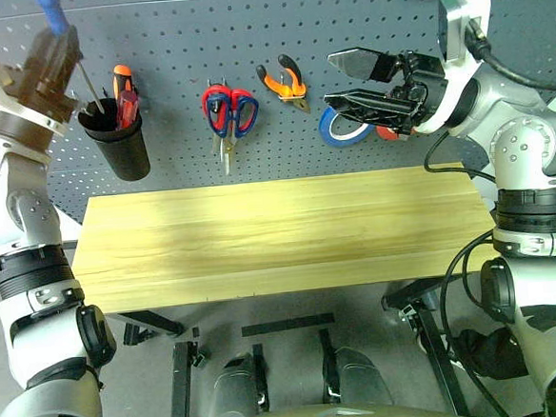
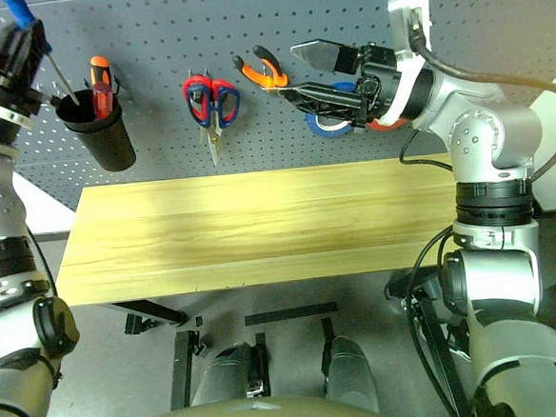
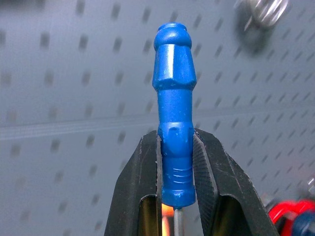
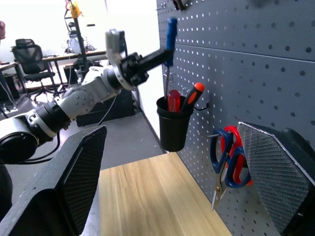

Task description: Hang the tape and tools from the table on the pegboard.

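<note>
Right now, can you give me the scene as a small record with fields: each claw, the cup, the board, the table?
left claw: shut on blue-handled screwdriver, its shaft pointing down into the cup
right claw: open, holding nothing, in front of the blue tape
black cup: on the pegboard, holds red and orange screwdrivers
pegboard: scissors, orange pliers, blue tape hanging
table: no tools on it

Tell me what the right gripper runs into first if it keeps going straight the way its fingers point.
Likely the black cup on the pegboard, or the left gripper just above it holding the blue-handled screwdriver. The right gripper points that way; depth is unclear.
</note>
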